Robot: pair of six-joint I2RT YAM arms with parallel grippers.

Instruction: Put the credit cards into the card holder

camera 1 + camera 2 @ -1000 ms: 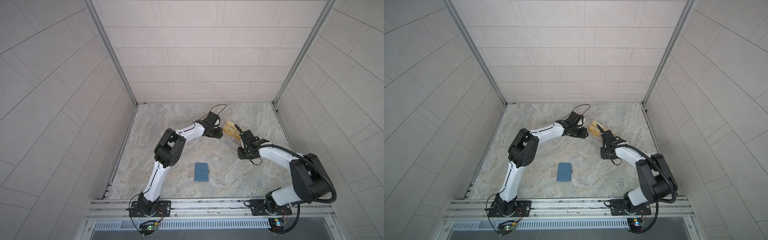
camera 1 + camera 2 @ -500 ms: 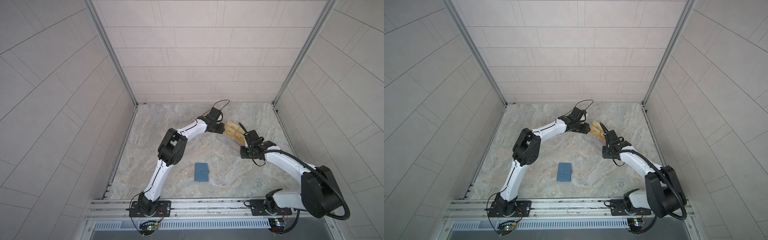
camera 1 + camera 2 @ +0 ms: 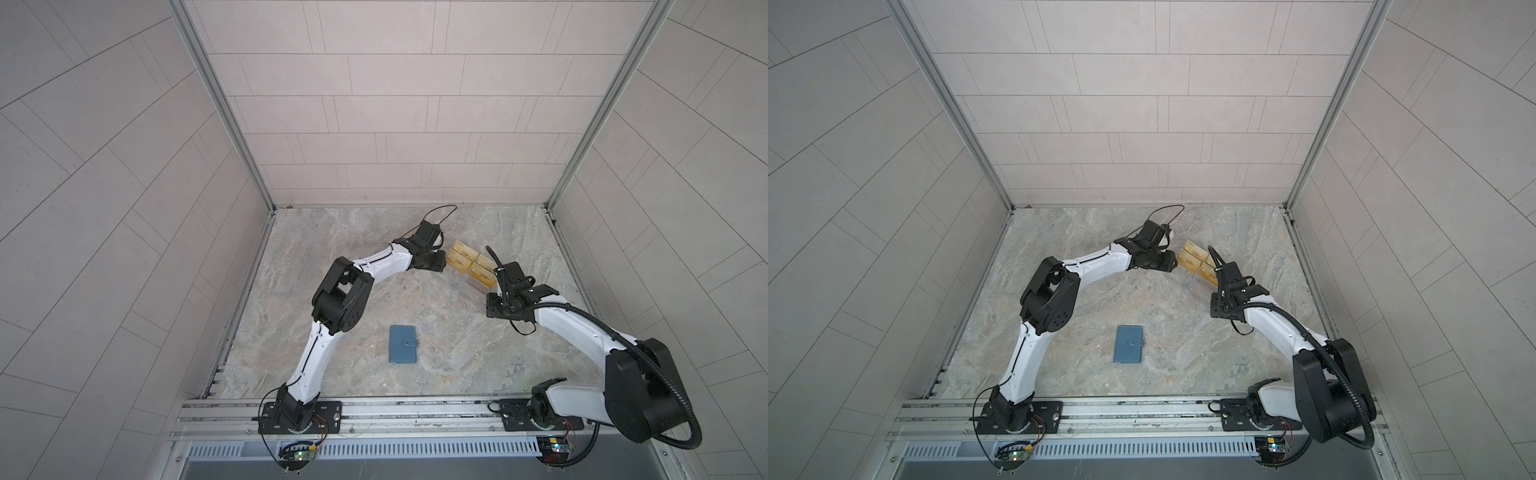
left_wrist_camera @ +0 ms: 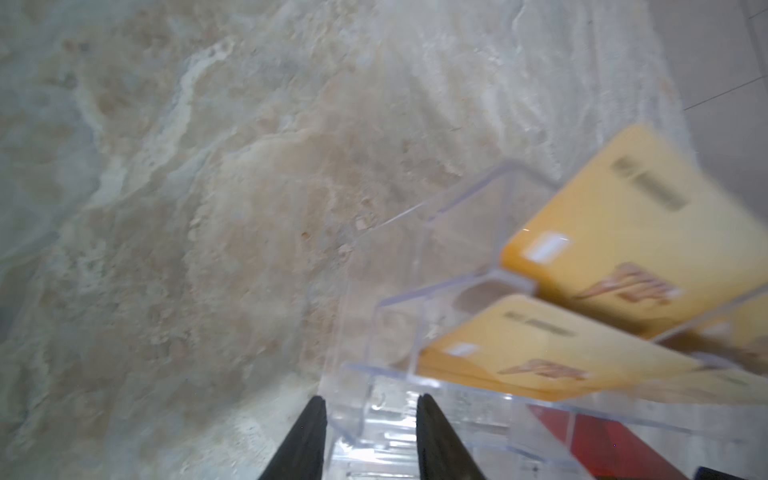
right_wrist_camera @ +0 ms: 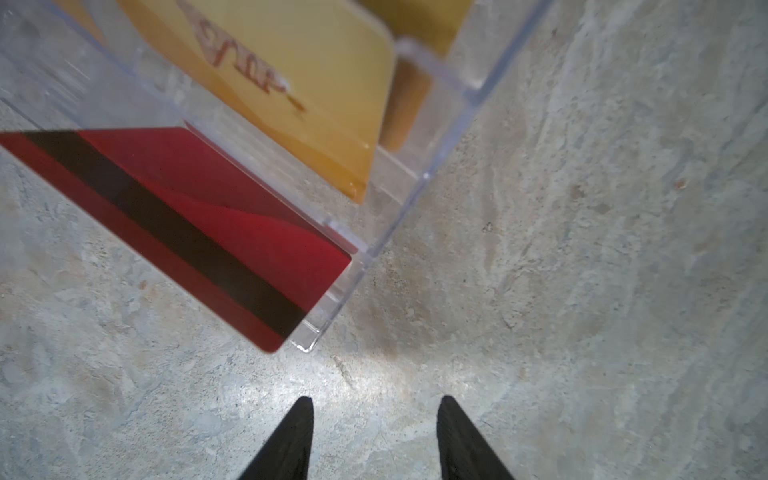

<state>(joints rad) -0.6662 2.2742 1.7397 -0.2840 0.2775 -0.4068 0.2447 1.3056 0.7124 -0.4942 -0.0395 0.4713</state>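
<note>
Top views: your wallet (image 3: 402,344) lies shut and flat on the table (image 3: 374,232), on the near side at about mid-width, well apart from both arms. The clear rack (image 3: 1198,282) with yellow cards (image 3: 1192,261) sits farther back, right of centre. Your left gripper (image 3: 441,265) is at its left end and your right gripper (image 3: 486,297) just near-right of it. The red card can't be made out here.

Left wrist: your fingers (image 4: 307,436) are apart, straddling the rack's corner; can't tell if they press it. The red card (image 4: 590,444) sits in the lowest tier.

Right wrist: your fingers (image 5: 291,440) are apart over bare table with nothing between them, short of the rack's corner. The red card shows its dark stripe.
</note>
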